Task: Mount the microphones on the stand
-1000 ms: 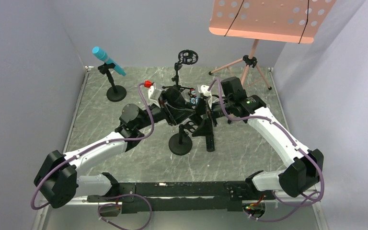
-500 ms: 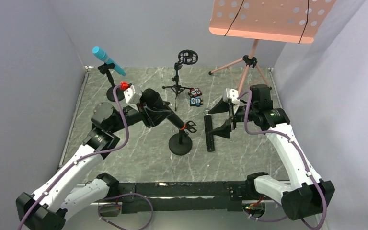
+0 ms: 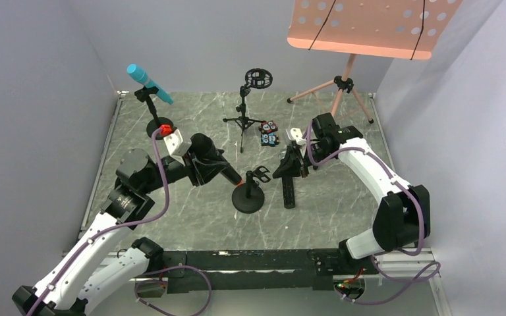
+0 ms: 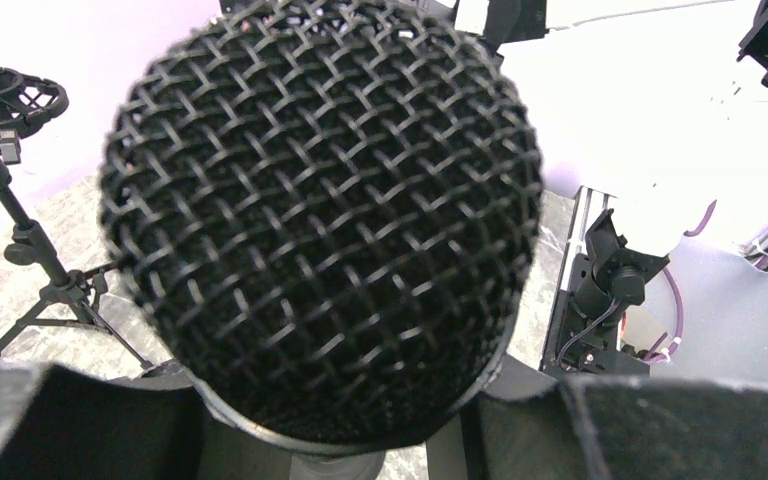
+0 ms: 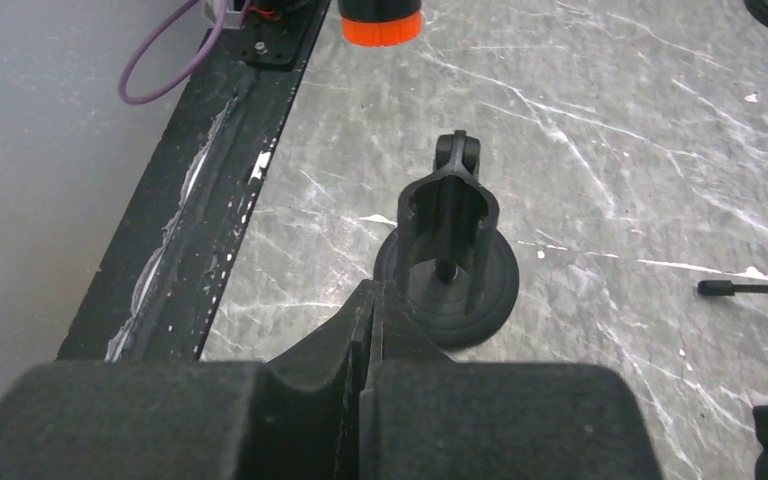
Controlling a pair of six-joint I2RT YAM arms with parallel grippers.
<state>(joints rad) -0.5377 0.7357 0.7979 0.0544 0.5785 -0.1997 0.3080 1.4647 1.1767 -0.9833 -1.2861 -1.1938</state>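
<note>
Left gripper, black microphone within, back from stand.

The stand sits between the held microphone, left, and the lying microphone, right.

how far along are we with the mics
One done: the light blue microphone sits on the back-left stand. In hand: the left end effector grips the black microphone, its orange end short of the centre stand's empty clip. Left: seating it, plus the third microphone lying on the table by the shut right end effector; the tripod mount is empty.
</note>
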